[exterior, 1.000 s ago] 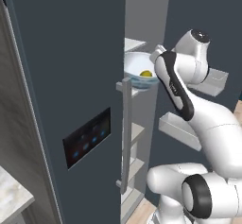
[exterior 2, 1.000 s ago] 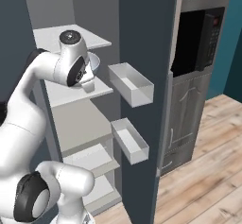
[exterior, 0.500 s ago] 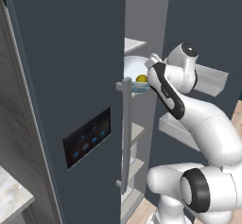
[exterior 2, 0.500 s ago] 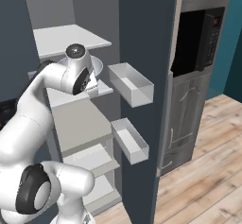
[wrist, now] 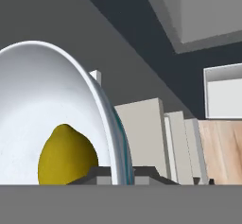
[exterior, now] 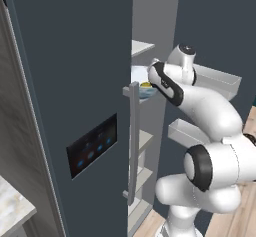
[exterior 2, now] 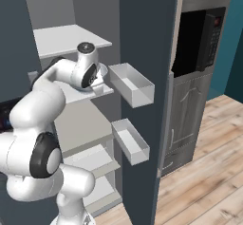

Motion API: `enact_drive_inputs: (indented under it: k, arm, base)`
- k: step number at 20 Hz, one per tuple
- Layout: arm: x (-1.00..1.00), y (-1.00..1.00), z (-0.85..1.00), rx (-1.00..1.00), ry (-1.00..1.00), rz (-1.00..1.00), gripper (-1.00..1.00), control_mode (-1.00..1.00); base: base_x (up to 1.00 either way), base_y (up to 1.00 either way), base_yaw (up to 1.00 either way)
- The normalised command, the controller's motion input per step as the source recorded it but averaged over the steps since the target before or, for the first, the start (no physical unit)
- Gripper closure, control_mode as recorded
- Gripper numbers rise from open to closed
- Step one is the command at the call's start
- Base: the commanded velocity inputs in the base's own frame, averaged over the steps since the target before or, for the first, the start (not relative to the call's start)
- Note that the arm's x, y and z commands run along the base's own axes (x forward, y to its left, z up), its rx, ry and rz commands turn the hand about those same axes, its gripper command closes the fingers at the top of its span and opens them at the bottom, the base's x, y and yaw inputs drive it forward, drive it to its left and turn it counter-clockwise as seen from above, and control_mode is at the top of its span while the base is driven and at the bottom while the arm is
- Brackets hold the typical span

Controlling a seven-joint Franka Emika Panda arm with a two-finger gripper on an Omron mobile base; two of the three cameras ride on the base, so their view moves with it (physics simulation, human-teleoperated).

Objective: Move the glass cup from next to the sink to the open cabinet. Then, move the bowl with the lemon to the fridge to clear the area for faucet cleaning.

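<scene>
One bowl [wrist: 56, 119] holds one lemon [wrist: 66, 154], its rim pinched in the closed gripper [wrist: 122, 173] inside the fridge [exterior: 75, 81].

The bowl [exterior: 143, 87] is being held at a middle shelf [exterior 2: 76, 96] inside the fridge [exterior: 75, 81], with the lemon [wrist: 66, 154] lying in it. The bowl's rim is being gripped between the pincer [wrist: 120, 173] fingers. Two door bins [exterior 2: 133, 84] are being carried on the open door to the right, one above the other
</scene>
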Motion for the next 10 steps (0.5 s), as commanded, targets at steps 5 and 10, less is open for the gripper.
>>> enact_drive_inputs:
  k: [5,10]
  arm:
    - [0.37,0.05,-0.12,0.0,0.02,0.0,1.0,-1.0]
    - [0.35,0.22,-0.25,0.0,0.0,0.0,1.0,-1.0]
  base:
    - [0.0,0.0,0.0]
    - [0.0,0.0,0.0]
